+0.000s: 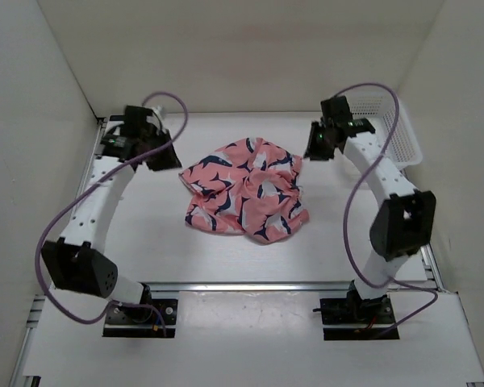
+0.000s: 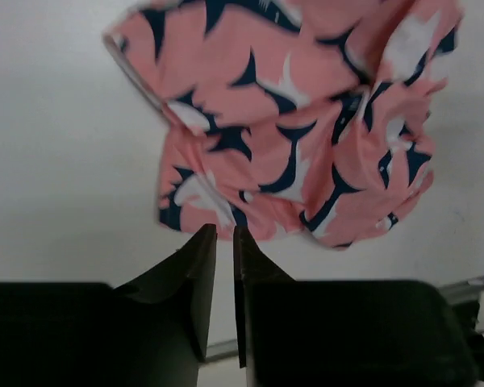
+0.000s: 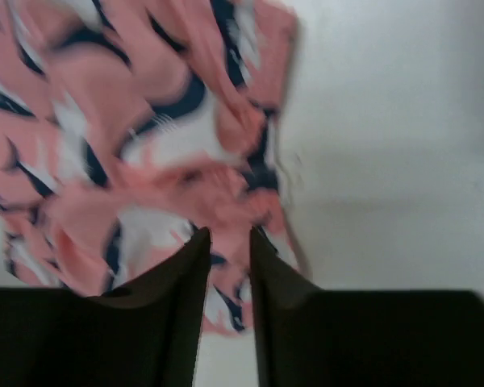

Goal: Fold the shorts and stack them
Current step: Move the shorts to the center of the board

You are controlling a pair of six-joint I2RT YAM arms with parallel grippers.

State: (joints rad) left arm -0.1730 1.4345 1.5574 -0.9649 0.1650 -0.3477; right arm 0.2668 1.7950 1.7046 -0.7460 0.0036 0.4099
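Shorts (image 1: 244,191): salmon-pink fabric, navy-and-white shark print. Unfolded, crumpled in one loose heap, lying well left of the white mesh basket (image 1: 407,141).

The shorts (image 1: 244,189) lie in the middle of the surface (image 1: 145,242). The left tool (image 1: 168,157) sits just beside them at ten o'clock, the right tool (image 1: 313,145) at two o'clock, the basket (image 1: 402,133) beyond it.

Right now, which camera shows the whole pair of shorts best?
Top external: the shorts lie crumpled but fully in frame. Left wrist crops their far edge; right wrist is blurred and shows only part.
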